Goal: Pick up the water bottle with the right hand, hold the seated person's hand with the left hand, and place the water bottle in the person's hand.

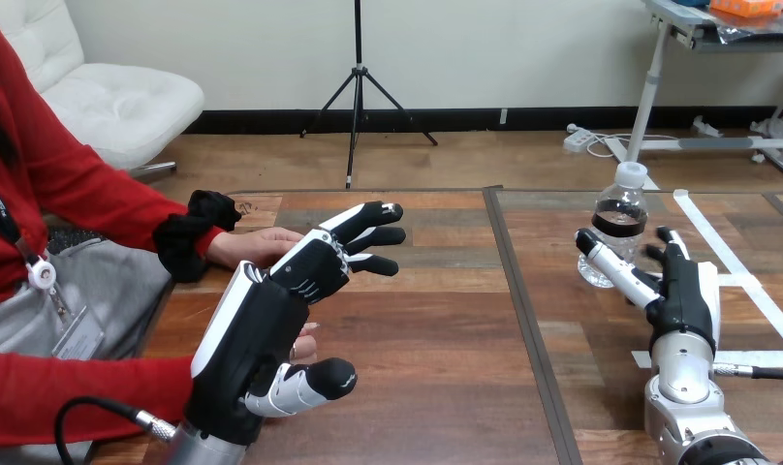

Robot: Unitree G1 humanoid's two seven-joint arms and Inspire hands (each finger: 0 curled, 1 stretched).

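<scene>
head view: a clear water bottle (620,218) stands upright on the wooden worktop (446,329) at right. the right robot hand (680,291) is spread open just beside it, thumb across its base. the left robot hand (262,334), fingers straight and released, overlaps the person's hand (257,247).

Clear water bottle (619,231), white cap (631,173); blk/white left robot hand (262,325), right robot hand (685,291); brown woodgrain table (446,334)

pretty bright and even tbh, soft light from up top, shadows faint and soft-edged, mild sheen on the desk (446,329), little glints on the water bottle (618,228), left robot hand (271,320) white shell well lit
</scene>
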